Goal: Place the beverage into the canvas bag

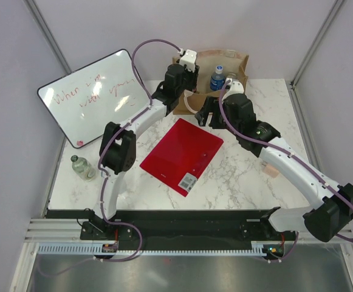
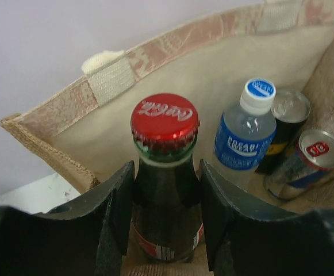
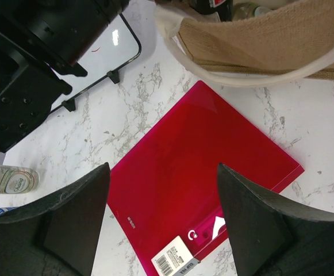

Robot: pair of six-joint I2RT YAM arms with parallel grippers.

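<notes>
Jaws first: your left gripper (image 2: 167, 167) pinches the cola bottle (image 2: 165, 195) just under its red cap (image 2: 164, 118), with a finger pressed to each side of the neck. Your right gripper (image 3: 164, 168) stands spread with nothing between its fingers. The cola bottle is upright at the near-left corner of the bag (image 2: 57, 109), and looks to be inside the rim. You cannot tell whether its base has reached the bag floor.

The step in hand looks like lowering and letting go. Hold the bottle plumb and bring it straight down along that near wall. That path stays apart from the water bottle (image 2: 244, 135), the dark can (image 2: 290, 109) and the leaning can (image 2: 319, 150) on the bag's far-right side. A sideways nudge could topple that cluster. Release only once the bottle stands by itself, then lift straight up so the fingers clear the cap and rim. Glass is likely heavy and slick, so a drop from height may tip it.

The left wrist view best shows the grip and what is inside the bag. Only the top view shows both arms meeting at the bag (image 1: 240, 58), the right one just in front of it. The right wrist view shows the white handle (image 3: 241, 77) drooping outside the bag's front wall. It also shows the red folder (image 3: 212, 144) lying in front of the bag, under the idle gripper.
</notes>
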